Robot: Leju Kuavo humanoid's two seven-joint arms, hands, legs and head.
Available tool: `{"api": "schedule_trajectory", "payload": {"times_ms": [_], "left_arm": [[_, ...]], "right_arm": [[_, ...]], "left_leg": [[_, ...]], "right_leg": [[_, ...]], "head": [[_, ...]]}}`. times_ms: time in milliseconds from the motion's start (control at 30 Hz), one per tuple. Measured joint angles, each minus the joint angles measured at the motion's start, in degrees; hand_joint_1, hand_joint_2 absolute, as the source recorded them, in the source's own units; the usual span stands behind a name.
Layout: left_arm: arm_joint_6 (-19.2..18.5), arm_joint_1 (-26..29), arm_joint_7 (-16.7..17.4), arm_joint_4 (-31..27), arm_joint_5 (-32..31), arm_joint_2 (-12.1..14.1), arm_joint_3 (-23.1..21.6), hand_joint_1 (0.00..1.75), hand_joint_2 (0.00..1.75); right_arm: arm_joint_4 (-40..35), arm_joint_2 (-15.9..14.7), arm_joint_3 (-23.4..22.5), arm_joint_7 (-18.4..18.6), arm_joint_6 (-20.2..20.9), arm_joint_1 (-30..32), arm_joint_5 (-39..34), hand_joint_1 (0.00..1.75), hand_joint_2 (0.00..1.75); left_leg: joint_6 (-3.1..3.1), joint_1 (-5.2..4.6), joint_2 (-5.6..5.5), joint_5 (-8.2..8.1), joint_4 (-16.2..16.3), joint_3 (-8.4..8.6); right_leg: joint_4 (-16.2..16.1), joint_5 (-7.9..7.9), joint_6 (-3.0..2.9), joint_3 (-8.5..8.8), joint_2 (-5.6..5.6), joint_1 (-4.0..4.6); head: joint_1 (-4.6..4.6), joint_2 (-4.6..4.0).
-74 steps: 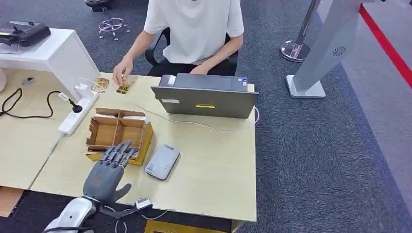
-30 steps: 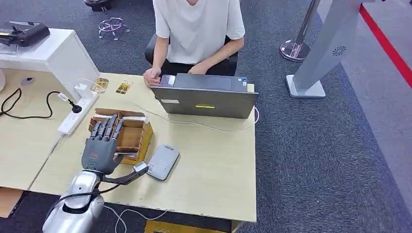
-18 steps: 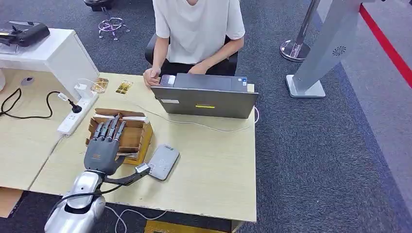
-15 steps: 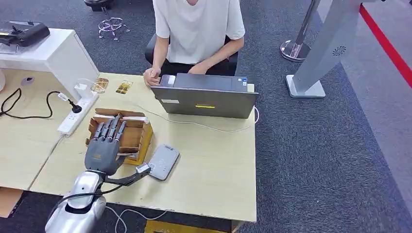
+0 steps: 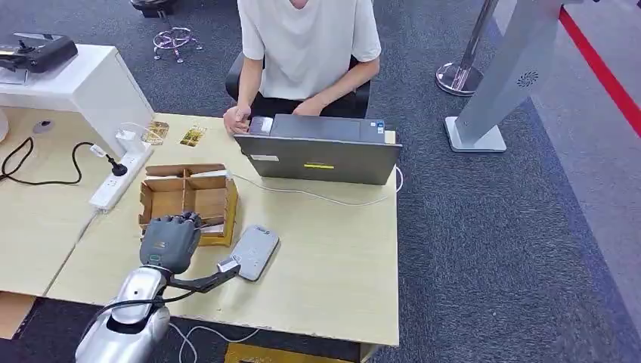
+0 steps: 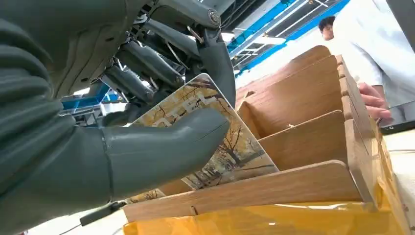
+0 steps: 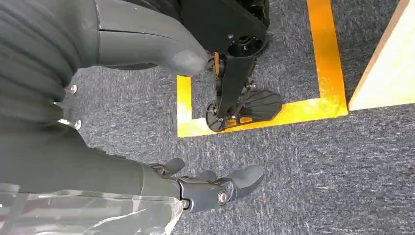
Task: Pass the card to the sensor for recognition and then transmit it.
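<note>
1. At the left of the surface [image 5: 332, 249], a white power strip [image 5: 117, 180] lies with a black cable plugged into it, and two small cards [image 5: 193, 136] rest near the far edge beside it.
2. Just right of the strip stands the wooden divided box [image 5: 187, 198], with the left hand [image 5: 171, 239] over its near edge, fingers curled down into it.
3. In the left wrist view, that left hand pinches the card [image 6: 215, 142], printed with autumn trees, between its thumb [image 6: 161, 147] and its darker fingers; the card leans tilted in the box's near compartment.
4. Just right of the box, the grey sensor [image 5: 253, 251] lies flat on the surface.
5. Further right and farther back, a grey laptop [image 5: 317, 155] stands open before a seated person [image 5: 306, 38].
6. The right hand [image 7: 215, 188] hangs above the carpeted floor, fingers loosely bent and holding nothing.
</note>
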Motion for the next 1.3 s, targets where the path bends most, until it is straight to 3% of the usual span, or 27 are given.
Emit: {"api": "schedule_trajectory", "payload": {"times_ms": [367, 667, 767, 833, 900, 1000, 1133, 1300], "left_arm": [[1.0, 0.1, -1.5, -2.7, 2.0, -0.1, -1.0, 1.75, 1.75], [-3.5, 0.3, -4.0, -23.6, 9.3, 1.7, -5.7, 1.75, 1.75], [-7.5, -1.0, -2.7, -29.0, 13.0, 3.2, -6.1, 1.75, 1.75], [-8.7, -3.8, -1.4, -29.5, 12.5, 4.1, -6.1, 1.75, 1.75], [-8.4, -7.3, 0.3, -28.0, 8.7, 4.8, -5.8, 1.75, 1.75], [-6.4, -13.8, 1.5, -20.4, 2.9, 6.2, -5.0, 1.75, 1.75], [-4.0, -21.8, 1.9, -5.7, 1.4, 7.8, -3.6, 1.75, 1.75], [-2.7, -27.4, 2.6, 7.5, 1.0, 9.0, -2.6, 1.75, 1.75]], "right_arm": [[0.0, 0.0, -0.5, 0.3, -0.2, 0.0, 0.0, 0.0, 1.75], [0.0, 0.0, -2.2, -0.1, -0.8, 0.4, -0.4, 0.0, 1.75], [0.0, 0.2, -2.9, -0.2, -0.8, 0.4, -0.3, 0.0, 1.75], [0.0, 0.2, -3.0, -0.2, -0.7, 0.4, 0.5, 0.0, 1.75], [0.0, 0.3, -2.9, 0.0, -0.2, 0.3, 1.7, 0.0, 1.75], [0.0, 0.3, -2.8, 0.2, 0.4, 0.0, 3.3, 0.0, 1.75], [0.0, 0.3, -2.5, 0.8, 0.9, -0.3, 4.6, 0.0, 1.75], [0.0, 0.3, -2.2, 1.7, 1.0, -0.5, 5.1, 0.0, 1.75]], "left_leg": [[0.0, 0.0, 0.0, 0.0, 0.0, 0.0], [0.0, 0.0, -0.01, 0.0, 0.0, -0.02], [0.0, 0.01, 0.0, 0.0, 0.0, -0.01], [-0.01, 0.02, -0.05, 0.04, 0.0, -0.02], [-0.05, 0.02, -0.06, 0.08, 0.0, -0.02], [-0.09, 0.02, -0.05, 0.2, 0.0, 0.0], [-0.08, 0.04, 0.03, 0.28, 0.0, 0.03], [-0.08, 0.03, 0.0, 0.28, 0.0, -0.01]], "right_leg": [[0.0, 0.0, 0.0, -0.01, 0.0, 0.0], [0.0, 0.0, 0.0, -0.02, 0.0, 0.0], [0.0, 0.0, 0.0, -0.04, 0.0, 0.01], [0.0, 0.0, 0.0, -0.02, -0.08, 0.01], [0.0, 0.03, -0.03, 0.0, -0.09, 0.01], [0.0, 0.18, -0.12, -0.01, -0.06, 0.01], [0.1, 0.24, -0.12, -0.03, 0.04, 0.02], [0.1, 0.24, -0.12, -0.04, 0.06, 0.02]], "head": [[0.0, 0.0], [0.02, 0.0], [0.0, 0.0], [0.0, 0.0], [0.0, 0.0], [0.0, 0.0], [0.02, 0.0], [0.02, 0.0]]}}
